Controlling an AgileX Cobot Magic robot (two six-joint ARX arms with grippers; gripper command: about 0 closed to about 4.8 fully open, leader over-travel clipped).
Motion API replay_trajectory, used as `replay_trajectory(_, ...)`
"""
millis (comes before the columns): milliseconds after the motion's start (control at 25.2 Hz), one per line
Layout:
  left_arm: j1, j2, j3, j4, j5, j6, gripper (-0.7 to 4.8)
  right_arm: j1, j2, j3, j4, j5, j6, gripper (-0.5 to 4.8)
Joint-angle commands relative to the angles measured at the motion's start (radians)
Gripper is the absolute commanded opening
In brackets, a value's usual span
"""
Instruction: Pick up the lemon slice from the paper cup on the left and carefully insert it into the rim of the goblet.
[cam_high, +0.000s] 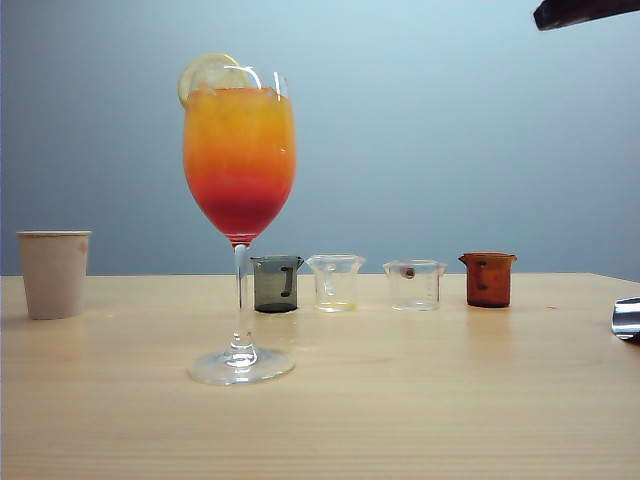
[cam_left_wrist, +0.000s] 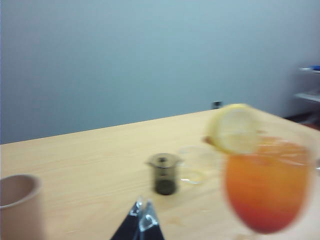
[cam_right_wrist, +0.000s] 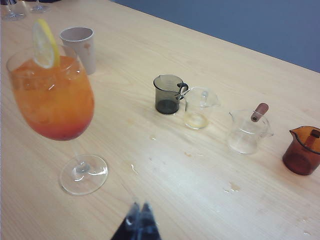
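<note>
We see the thin yellow lemon slice (cam_high: 207, 73) already wedged on the rim of the tall clear goblet (cam_high: 240, 165), well apart from the beige paper cup (cam_high: 54, 273). Left gripper (cam_left_wrist: 141, 218) and right gripper (cam_right_wrist: 139, 218) hover above the table, both closed and empty. We judge only retreat remains.

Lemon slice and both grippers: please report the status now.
Left gripper shut, empty, off the goblet. Right gripper shut, empty, above the table. Lemon slice sits on the goblet rim. Nothing in the way.
</note>
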Motion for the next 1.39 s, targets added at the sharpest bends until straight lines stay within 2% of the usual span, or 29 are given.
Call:
replay_trajectory(40,0.158,0.000,-0.010,0.015,0.106,-0.005,-0.06,0.000,0.000,0.003,0.016,0.000,-0.002,-0.05)
replay_trajectory(199,0.243,0.000,-0.030,0.015,0.108,-0.019,-0.06,0.000,0.000,0.003,0.016,0.000,-0.002,-0.05)
replay_trajectory(437,0.257,0.000,-0.098,0.067,0.063,-0.031,-0.06,0.000,0.000,0.003,0.016,0.000,-0.002,-0.05)
replay_trajectory(596,0.276,0.000,-0.100,0.049,0.012,-0.030,-0.06,0.000,0.000,0.003,0.016,0.000,-0.002,-0.05)
replay_trajectory(755,0.377,0.000,-0.100,0.035,-0.010,-0.025,-0.06,0.000,0.000,0.003,0.016,0.000,-0.002,-0.05)
replay_trajectory(875,0.383,0.000,-0.100,0.015,-0.052,-0.025,-0.06,0.000,-0.001,0.003,0.016,0.000,-0.002,-0.05)
replay_trajectory(1312,0.383,0.000,-0.100,-0.014,-0.047,-0.026,-0.05,0.000,-0.001,0.003,0.016,0.000,-0.002,-0.05)
replay_trajectory(1352,0.383,0.000,-0.100,-0.015,-0.042,-0.026,0.03,0.000,-0.001,0.003,0.016,0.000,-0.002,-0.05)
replay_trajectory(1391,0.383,0.000,-0.100,-0.015,-0.042,-0.026,0.42,0.000,-0.001,0.003,0.016,0.000,-0.002,-0.05)
